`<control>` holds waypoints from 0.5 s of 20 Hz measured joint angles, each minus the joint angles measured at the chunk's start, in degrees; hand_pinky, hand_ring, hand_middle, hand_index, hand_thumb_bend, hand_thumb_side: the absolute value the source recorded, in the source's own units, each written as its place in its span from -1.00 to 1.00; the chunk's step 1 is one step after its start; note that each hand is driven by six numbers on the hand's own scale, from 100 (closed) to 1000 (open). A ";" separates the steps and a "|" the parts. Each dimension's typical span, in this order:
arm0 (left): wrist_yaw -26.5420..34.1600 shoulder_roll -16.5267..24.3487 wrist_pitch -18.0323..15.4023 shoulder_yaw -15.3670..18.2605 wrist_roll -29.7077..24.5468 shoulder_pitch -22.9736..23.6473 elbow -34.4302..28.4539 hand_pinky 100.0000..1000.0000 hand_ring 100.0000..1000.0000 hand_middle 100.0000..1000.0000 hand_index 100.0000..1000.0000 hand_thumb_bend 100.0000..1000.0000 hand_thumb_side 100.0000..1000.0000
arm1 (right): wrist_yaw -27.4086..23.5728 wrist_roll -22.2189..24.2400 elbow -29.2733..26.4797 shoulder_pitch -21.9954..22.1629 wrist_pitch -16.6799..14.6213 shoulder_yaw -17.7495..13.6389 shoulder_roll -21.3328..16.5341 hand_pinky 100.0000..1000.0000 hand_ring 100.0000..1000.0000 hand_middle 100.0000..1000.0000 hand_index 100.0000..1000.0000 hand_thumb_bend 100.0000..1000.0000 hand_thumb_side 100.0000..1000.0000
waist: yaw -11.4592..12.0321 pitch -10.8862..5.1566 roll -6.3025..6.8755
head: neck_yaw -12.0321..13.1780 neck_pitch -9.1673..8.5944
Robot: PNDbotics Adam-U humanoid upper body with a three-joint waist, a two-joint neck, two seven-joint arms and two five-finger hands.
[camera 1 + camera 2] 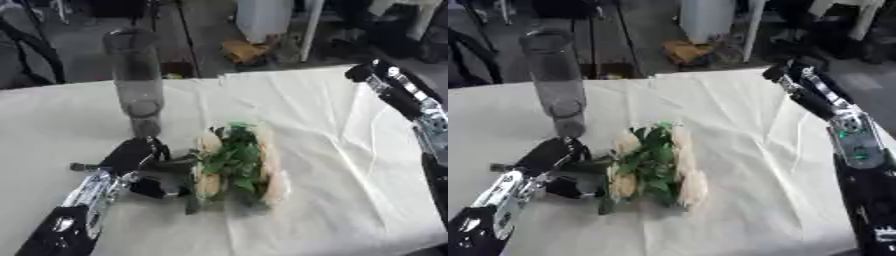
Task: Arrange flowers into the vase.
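Left hand [140,162] lies on the white cloth [332,150] at the near left, its fingers curled around the dark stems of the flowers [234,167]. That cloth covers the whole table and is creased toward the right. Right hand [794,75] hangs above the far right edge of the table; it is open. Upright at the far left stands the tall clear vase [136,80], just beyond the left hand. Cream blooms and green leaves lie flat at the centre.
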 measured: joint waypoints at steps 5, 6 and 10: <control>-0.29 0.02 0.15 0.01 -0.08 0.58 -0.69 -0.49 -0.42 -0.57 -0.02 0.60 0.55 | -0.01 -0.01 0.02 0.00 -0.01 0.00 0.00 0.61 0.52 0.31 0.80 -1.00 0.56 | 0.24 -0.04 0.00 | -0.07 0.01; -0.30 0.06 0.29 0.01 -0.19 0.92 -1.01 -0.51 -0.44 -0.58 -0.03 0.59 0.55 | -0.01 -0.01 0.02 0.00 -0.01 0.00 0.00 0.61 0.52 0.32 0.80 -1.00 0.56 | 0.29 -0.04 0.00 | -0.09 0.02; -0.06 0.36 0.97 -0.07 -0.84 1.84 -2.25 -0.60 -0.51 -0.65 -0.10 0.56 0.53 | -0.01 -0.01 0.13 0.00 -0.02 0.00 0.00 0.61 0.52 0.32 0.80 -1.00 0.56 | 0.50 -0.04 -0.01 | -0.32 0.03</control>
